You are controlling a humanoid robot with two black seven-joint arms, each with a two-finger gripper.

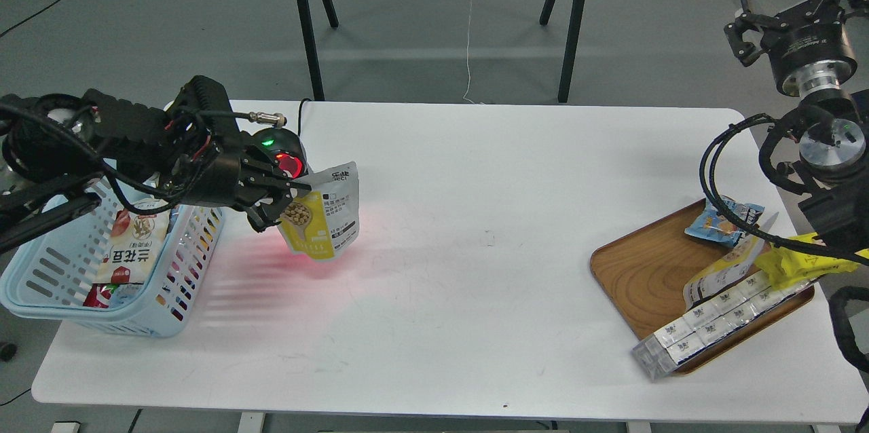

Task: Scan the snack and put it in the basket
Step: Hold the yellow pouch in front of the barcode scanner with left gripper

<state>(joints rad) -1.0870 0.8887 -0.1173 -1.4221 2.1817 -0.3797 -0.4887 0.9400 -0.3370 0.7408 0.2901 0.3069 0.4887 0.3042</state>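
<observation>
1. The left end effector [284, 197] is clamped on the snack [320, 214], pinching the pouch at its upper left edge so that it hangs above the white worktop [461, 229].
2. The snack is tilted and folded: the yellow part of its front with the nuts is at the lower left, and the white printed part at the upper right.
3. Right behind the left end effector sits a dark rounded scanner [285, 151] showing a green and a red light; red light falls on the worktop under and beside the pouch.
4. The basket [170, 297] stands just left of the snack at the worktop's left edge, partly under the left arm, with other packets already in it.
5. The middle of the worktop lies between the snack and the wooden tray [645, 270] at the far right.
6. The tray holds a blue packet [723, 221], a bright yellow packet [791, 263] and a long clear-wrapped row of small boxes [719, 321] that overhangs its near rim.
7. The right end effector [747, 36] is raised well above the right edge; its fingers are apart.
</observation>
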